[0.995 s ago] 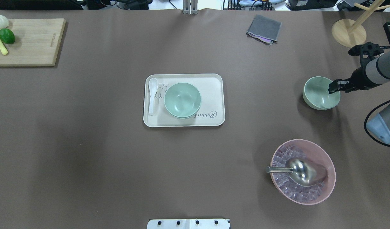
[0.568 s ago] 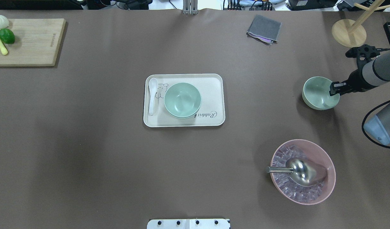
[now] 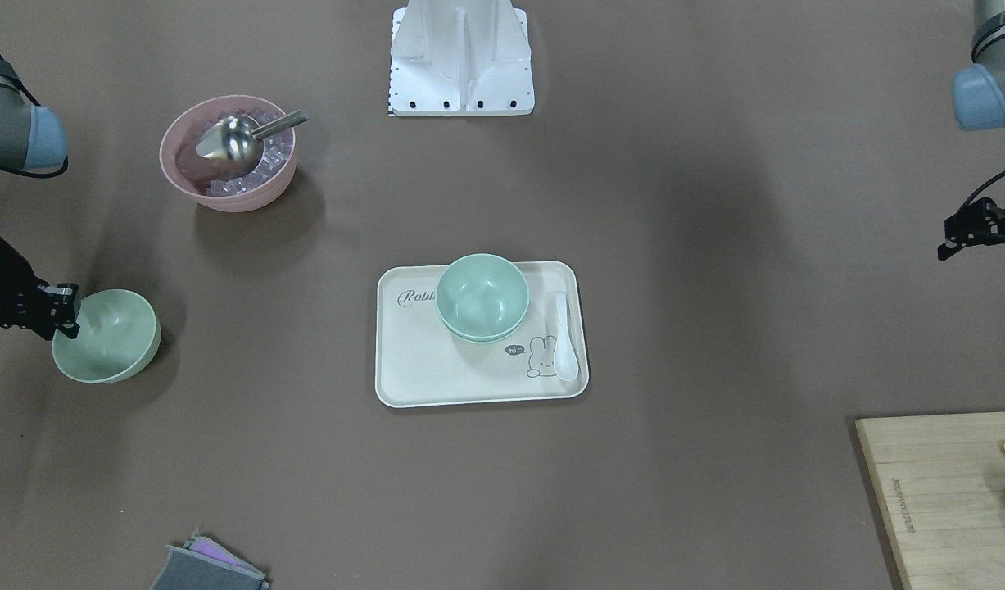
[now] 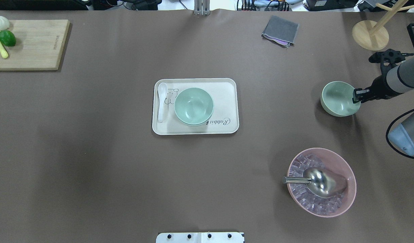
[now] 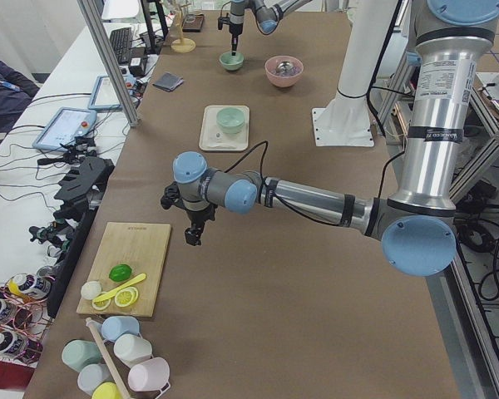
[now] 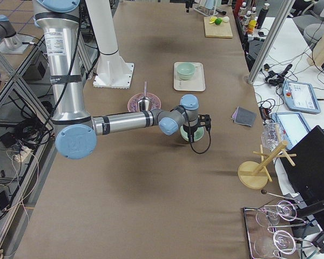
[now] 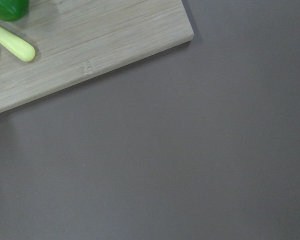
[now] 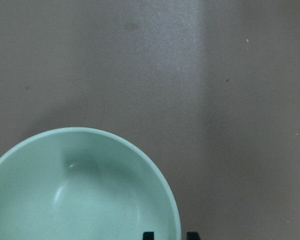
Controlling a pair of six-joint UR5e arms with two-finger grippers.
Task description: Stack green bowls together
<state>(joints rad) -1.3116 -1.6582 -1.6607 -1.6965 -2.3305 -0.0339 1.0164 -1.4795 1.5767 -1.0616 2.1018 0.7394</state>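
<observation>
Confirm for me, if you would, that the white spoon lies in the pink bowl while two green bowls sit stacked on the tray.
Not quite: the white spoon lies on the tray, beside the stacked green bowls, as the overhead exterior view shows. What lies in the pink bowl is a metal scoop. The two green bowls do sit stacked on the tray.

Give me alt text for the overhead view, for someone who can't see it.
The right gripper sits at the rim of a lone green bowl on the right; two more green bowls sit nested on a central tray beside a white spoon.
</observation>
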